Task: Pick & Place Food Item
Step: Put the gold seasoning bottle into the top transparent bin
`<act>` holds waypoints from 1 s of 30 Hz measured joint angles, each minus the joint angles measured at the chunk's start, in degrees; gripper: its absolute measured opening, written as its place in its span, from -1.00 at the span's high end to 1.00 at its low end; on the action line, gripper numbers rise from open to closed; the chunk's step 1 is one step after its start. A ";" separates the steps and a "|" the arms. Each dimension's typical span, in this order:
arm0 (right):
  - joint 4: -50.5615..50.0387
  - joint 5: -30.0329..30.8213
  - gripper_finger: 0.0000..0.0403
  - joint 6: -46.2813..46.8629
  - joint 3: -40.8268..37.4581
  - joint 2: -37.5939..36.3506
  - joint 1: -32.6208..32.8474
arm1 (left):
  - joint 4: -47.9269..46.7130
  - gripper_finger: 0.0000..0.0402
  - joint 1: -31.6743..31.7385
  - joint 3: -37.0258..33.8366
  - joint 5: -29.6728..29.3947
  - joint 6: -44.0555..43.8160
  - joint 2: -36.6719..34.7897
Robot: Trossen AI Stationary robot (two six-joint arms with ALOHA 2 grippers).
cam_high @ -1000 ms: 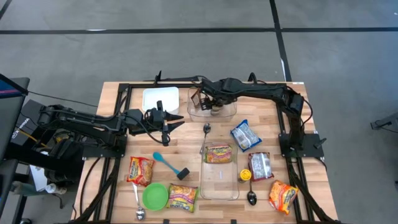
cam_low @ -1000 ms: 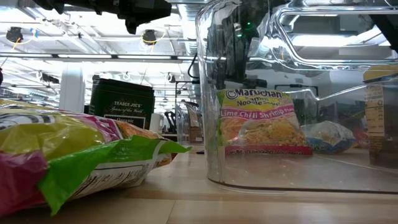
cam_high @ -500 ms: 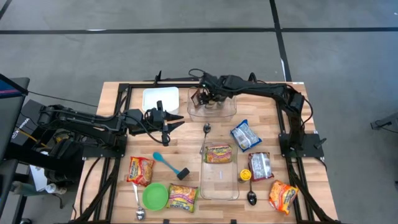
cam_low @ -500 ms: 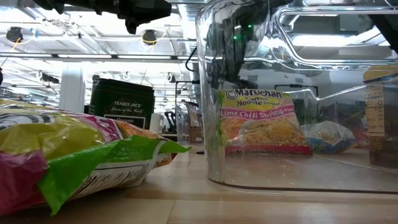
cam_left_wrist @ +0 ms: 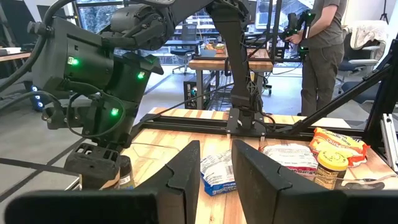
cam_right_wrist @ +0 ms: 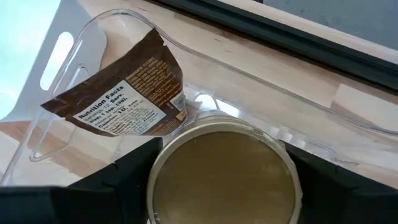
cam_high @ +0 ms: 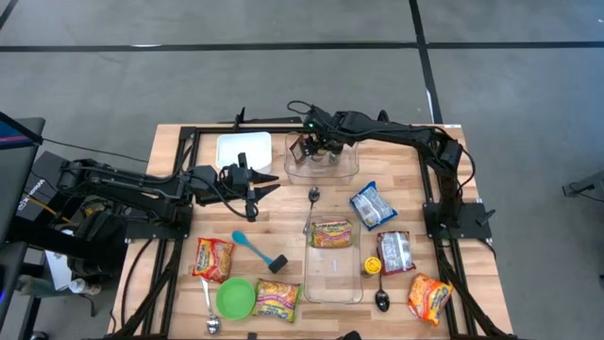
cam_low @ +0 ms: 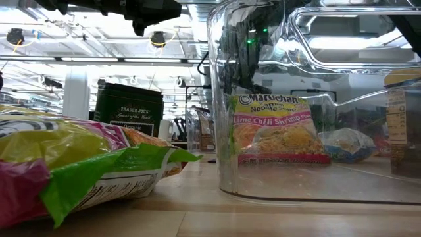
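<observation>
Nearest the front edge of the table [cam_high: 283, 212] lie the green bowl [cam_high: 235, 297] and a noodle packet [cam_high: 276, 299] beside it, with a spoon [cam_high: 209, 309] just to their left. The low view sits right down among these: a packet fills its left side, and the long clear container [cam_high: 332, 263] rises up close, a Maruchan noodle packet [cam_low: 279, 128] showing through its wall. From above that same packet lies at the container's far end. The low view cuts off both arms to dark shapes along its top edge.

Mid-table, the left hand [cam_high: 253, 184] hovers near the left edge with its fingers [cam_left_wrist: 186, 177] a narrow gap apart and nothing between them. Its wrist view looks across to the right arm, a blue-white packet [cam_left_wrist: 216, 177] and a yellow-lidded jar [cam_left_wrist: 330, 168], with a person standing in the room beyond.

At the far edge, the right hand [cam_high: 321, 146] hangs over the clear tub [cam_high: 321, 162]. Its wrist view shows what is inside: a jar with a tan lid [cam_right_wrist: 227, 174] between the wide-spread fingers [cam_right_wrist: 118, 177], and a brown pouch [cam_right_wrist: 127, 99] leaning against the tub wall behind it. Whether the fingers touch the jar is hard to make out. A white bin stands beside the tub.
</observation>
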 joint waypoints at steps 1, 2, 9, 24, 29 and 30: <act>0.00 0.00 -0.40 -0.45 0.00 0.01 0.00 | 0.00 0.56 0.00 0.00 -0.01 0.01 -0.02; 0.00 0.04 -0.40 -0.84 0.00 0.01 0.00 | 0.00 0.56 0.01 0.00 -0.01 -0.01 0.00; 0.33 0.13 -0.40 -4.98 0.00 0.05 0.00 | -0.01 0.56 -0.01 0.00 0.00 -0.01 -0.02; 1.49 -1.43 -0.40 -28.32 0.00 0.10 0.55 | -0.01 0.56 -0.01 0.00 0.00 -0.01 0.00; 1.70 -3.04 -0.40 -31.13 0.00 0.19 0.44 | 0.00 0.56 0.01 0.00 -0.02 -0.01 -0.01; 2.00 -2.94 -0.40 -31.18 0.09 0.73 0.43 | 0.01 0.56 -0.01 0.00 0.00 -0.01 -0.01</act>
